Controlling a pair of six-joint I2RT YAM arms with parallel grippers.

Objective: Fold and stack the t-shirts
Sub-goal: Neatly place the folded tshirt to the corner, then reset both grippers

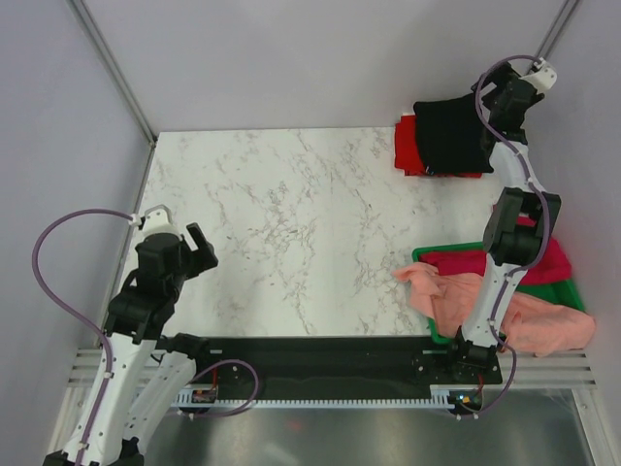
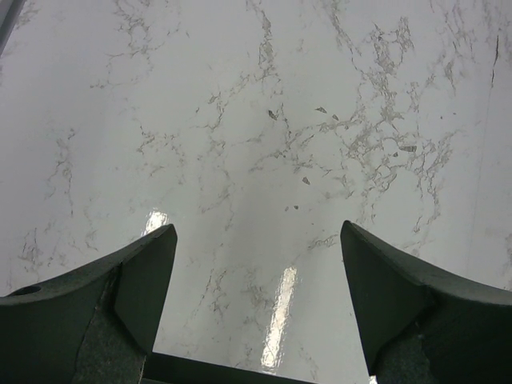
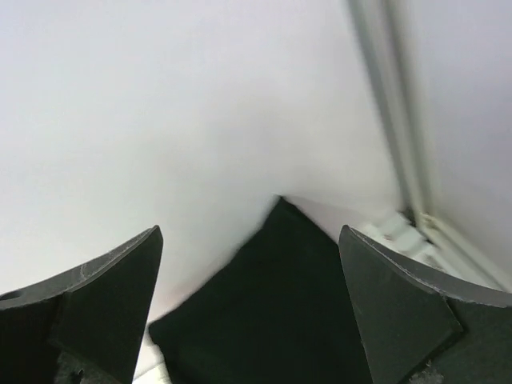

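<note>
The folded black t-shirt (image 1: 450, 136) lies on the folded bright red t-shirt (image 1: 409, 146) at the table's back right corner. My right gripper (image 1: 488, 97) moves open and empty high above the black t-shirt's right edge. In the right wrist view the black t-shirt (image 3: 280, 320) shows below and between the open gripper (image 3: 250, 234). The salmon-pink t-shirt (image 1: 466, 296) hangs crumpled over the green bin's front. The magenta t-shirt (image 1: 549, 264) lies inside the bin. My left gripper (image 1: 201, 249) is open and empty over bare marble at the left; the left wrist view (image 2: 258, 226) shows it the same.
The green bin (image 1: 433, 254) stands at the table's right edge, near the right arm's base. Grey walls and metal frame posts (image 1: 114, 68) close in the back and sides. A black rail (image 1: 320, 354) runs along the near edge.
</note>
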